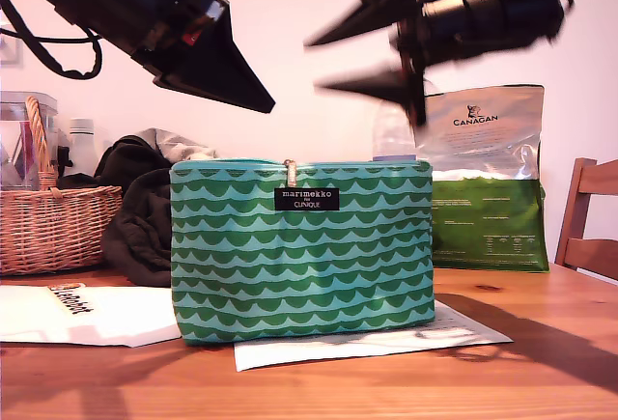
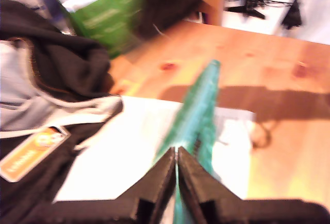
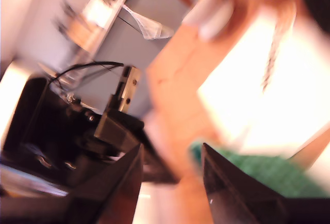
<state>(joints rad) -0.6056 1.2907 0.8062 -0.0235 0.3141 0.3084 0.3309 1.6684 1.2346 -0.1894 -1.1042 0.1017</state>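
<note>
The pouch (image 1: 301, 256) stands upright on its long edge in the middle of the wooden table (image 1: 541, 343). It is a soft fabric rectangle with rows of dark green scallops on turquoise, a black label (image 1: 306, 199) near its top and a small metal zip pull (image 1: 289, 171) on the seam. It rests on a white sheet of paper (image 1: 386, 343).

The first claw (image 1: 266, 106) hangs above the pouch towards the exterior view's left. Its black fingers are pressed together into one wedge with nothing between them, and it is clear of the fabric. The second claw (image 1: 317, 63), blurred, hangs above the pouch's upper corner on the exterior view's right, spread apart and empty.

Behind the pouch lie a dark hooded garment (image 1: 140, 212) and a woven wicker basket (image 1: 53, 222), both on the exterior view's left. A glossy green-and-silver bag (image 1: 488, 188) and a wooden chair (image 1: 589, 217) stand on that view's right.

The first wrist view looks along the pouch (image 2: 198, 110) edge-on — a thin turquoise strip running away from the closed first claw (image 2: 177, 154) — so its slimness shows there (the exterior view shows only the broad face). The second wrist view is heavily smeared. It shows the gap of the second claw (image 3: 171, 149) and a green patch of the pouch (image 3: 247, 170) beyond.
</note>
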